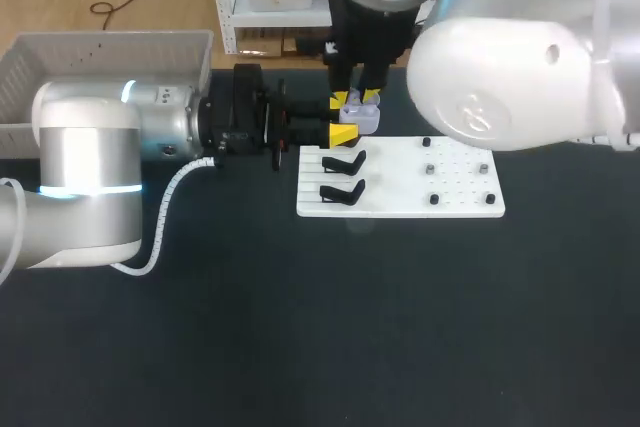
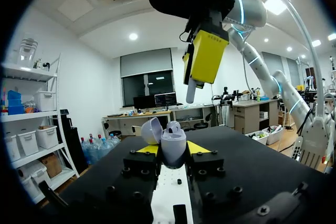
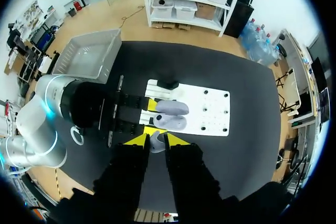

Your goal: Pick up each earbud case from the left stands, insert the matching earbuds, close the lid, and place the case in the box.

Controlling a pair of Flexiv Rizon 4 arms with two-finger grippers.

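Note:
My left gripper (image 1: 350,129) is shut on an open pale lavender earbud case (image 1: 367,121) and holds it over the far edge of the white stand board (image 1: 460,205). In the left wrist view the case (image 2: 174,145) sits between the yellow tips with its lid (image 2: 150,129) swung back. Pointing down right above the case, my right gripper (image 1: 357,100) is shut on a white earbud (image 2: 191,91). From the right wrist view that earbud (image 3: 156,143) shows between the yellow tips, with the open case (image 3: 169,115) below it.
Two empty black stands (image 1: 345,162) (image 1: 343,191) occupy the board's left part, and small dark pegs (image 1: 430,169) dot its right part. A grey box (image 1: 60,57) rests at the table's far left. My left arm lies across the table's left side.

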